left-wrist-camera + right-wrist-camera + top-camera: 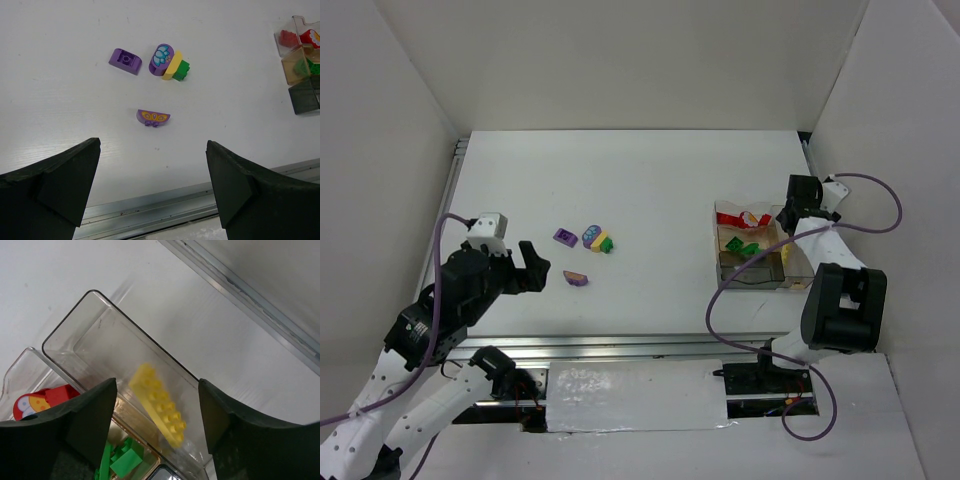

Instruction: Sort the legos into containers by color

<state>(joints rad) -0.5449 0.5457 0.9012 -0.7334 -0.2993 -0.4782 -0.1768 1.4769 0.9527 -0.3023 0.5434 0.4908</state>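
My left gripper is open and empty, just left of the loose legos; it shows wide open in the left wrist view. On the table lie a purple brick, a purple rounded brick with a flower touching a yellow one and a green one, and a purple half-round brick. My right gripper is open over the containers. A blurred yellow brick sits tilted between the fingers, touching neither, inside a clear bin. Red and green legos fill neighbouring bins.
The metal rail of the table's near edge runs just under my left fingers. White walls enclose the table on three sides. The right arm's cable loops in front of the containers.
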